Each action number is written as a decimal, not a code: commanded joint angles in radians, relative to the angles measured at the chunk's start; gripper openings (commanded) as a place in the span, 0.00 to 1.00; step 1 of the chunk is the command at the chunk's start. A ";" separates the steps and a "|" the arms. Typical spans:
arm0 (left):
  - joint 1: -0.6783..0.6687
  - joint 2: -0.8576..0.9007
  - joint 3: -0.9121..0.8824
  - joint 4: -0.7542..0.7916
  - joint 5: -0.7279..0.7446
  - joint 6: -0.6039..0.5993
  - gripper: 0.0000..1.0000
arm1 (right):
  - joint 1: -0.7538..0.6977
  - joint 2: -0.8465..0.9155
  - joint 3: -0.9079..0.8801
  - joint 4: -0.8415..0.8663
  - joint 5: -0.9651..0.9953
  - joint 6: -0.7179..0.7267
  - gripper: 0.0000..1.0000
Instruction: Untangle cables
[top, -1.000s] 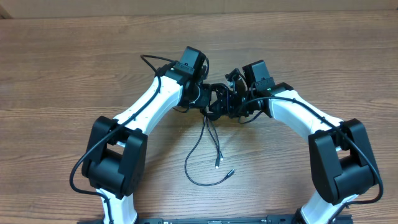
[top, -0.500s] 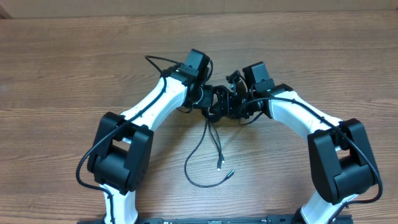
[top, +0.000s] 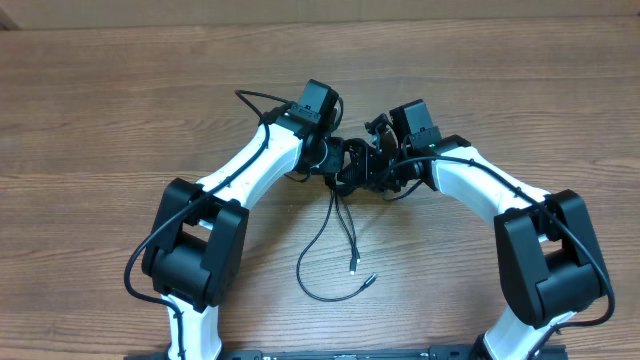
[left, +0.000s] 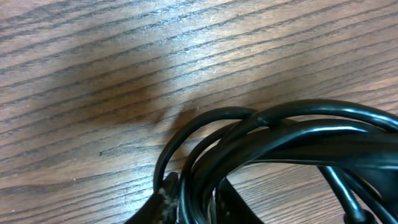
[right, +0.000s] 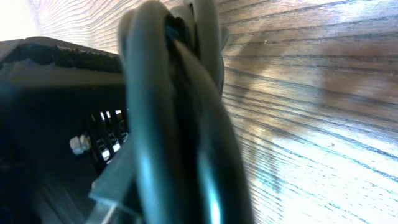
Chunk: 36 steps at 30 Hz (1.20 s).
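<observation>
The cables (top: 352, 262) are thin black cords bunched between my two grippers at the table's middle. Three loose strands trail toward the front and end in small silver-tipped plugs (top: 369, 281). My left gripper (top: 341, 160) comes in from the left and is shut on the bundle. In the left wrist view the looped cables (left: 280, 134) run down between the fingers (left: 163, 198) of the left gripper (left: 199, 202). My right gripper (top: 376, 166) meets it from the right, shut on the same bundle. In the right wrist view the cables (right: 180, 124) fill the blurred middle.
The wooden table (top: 120, 120) stretches bare around the arms. The black and white left arm (top: 250, 165) and right arm (top: 480, 180) frame the loose strands, and the two wrists nearly touch. The left arm's black body (right: 56, 124) shows close in the right wrist view.
My left arm has shifted slightly to the right, closer to the right gripper. The right arm and the trailing strands have stayed in place.
</observation>
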<state>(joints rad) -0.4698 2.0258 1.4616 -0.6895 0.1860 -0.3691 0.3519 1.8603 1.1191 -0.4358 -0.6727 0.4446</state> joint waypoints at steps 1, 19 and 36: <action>-0.002 0.031 0.013 0.008 -0.010 -0.014 0.19 | 0.016 -0.002 0.000 0.020 -0.017 0.001 0.04; 0.074 0.003 0.040 0.008 0.283 0.026 0.04 | 0.034 -0.002 -0.001 0.006 0.051 0.013 0.04; 0.364 0.002 0.040 0.026 1.111 0.172 0.04 | 0.034 -0.002 -0.001 -0.020 0.096 0.057 0.04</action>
<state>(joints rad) -0.1532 2.0445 1.4670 -0.6724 1.0550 -0.2577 0.3817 1.8618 1.1191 -0.4442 -0.6056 0.4866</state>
